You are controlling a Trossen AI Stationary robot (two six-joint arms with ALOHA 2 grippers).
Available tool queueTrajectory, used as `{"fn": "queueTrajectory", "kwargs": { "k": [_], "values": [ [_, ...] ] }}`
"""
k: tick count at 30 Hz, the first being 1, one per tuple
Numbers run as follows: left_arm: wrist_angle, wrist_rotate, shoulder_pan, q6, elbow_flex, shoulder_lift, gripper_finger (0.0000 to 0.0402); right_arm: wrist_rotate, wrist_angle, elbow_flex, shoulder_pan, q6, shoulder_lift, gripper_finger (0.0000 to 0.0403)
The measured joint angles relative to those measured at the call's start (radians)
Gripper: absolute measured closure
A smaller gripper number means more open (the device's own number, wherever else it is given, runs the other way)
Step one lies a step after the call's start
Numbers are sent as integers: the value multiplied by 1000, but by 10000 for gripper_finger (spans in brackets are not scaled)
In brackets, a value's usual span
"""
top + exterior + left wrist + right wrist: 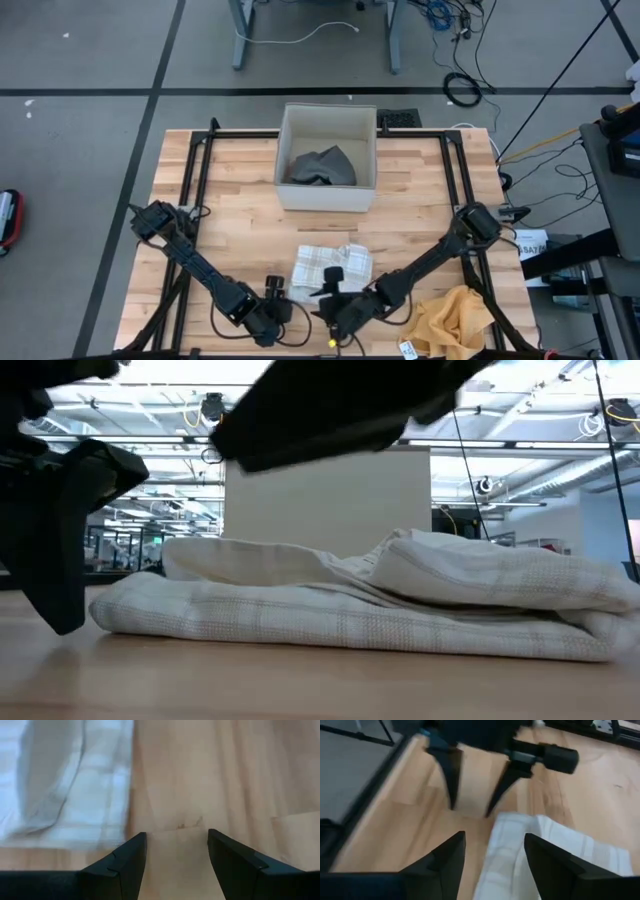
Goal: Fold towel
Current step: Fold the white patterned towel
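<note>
A white box (327, 158) stands at the table's (230, 220) twelve o'clock edge in the high view, open at the top. A crumpled dark grey cloth (322, 166) lies inside it, heaped against the floor and the walls.

The towel (331, 267) lies on the wood at the box's six o'clock, near the table's front edge. It is white with a faint grey check, folded into a rough, uneven rectangle. From the low view its layers are stacked, a puffy upper fold (500, 575) resting on a flatter lower layer (330, 625), with soft wrinkles between them.

The left gripper (277, 291) sits at the towel's eight o'clock, just beside its edge; its fingers (125, 865) stand apart over bare wood and grip nothing. The right gripper (334, 276) hangs over the towel's six o'clock edge, fingers (545, 865) spread, with nothing between them but the towel's corner below.

A mustard-yellow cloth (455, 318) lies bunched at the table's five o'clock corner.
</note>
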Motion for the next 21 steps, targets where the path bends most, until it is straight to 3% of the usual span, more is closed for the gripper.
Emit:
{"fn": "queueTrajectory", "kwargs": {
  "k": [8,21],
  "values": [
    [32,-25,-13,50,-1,2,186,-111,151,14,-70,-38,104,221],
    [38,-25,-13,42,-1,2,186,-133,113,104,-133,-63,235,248]
  ]
}}
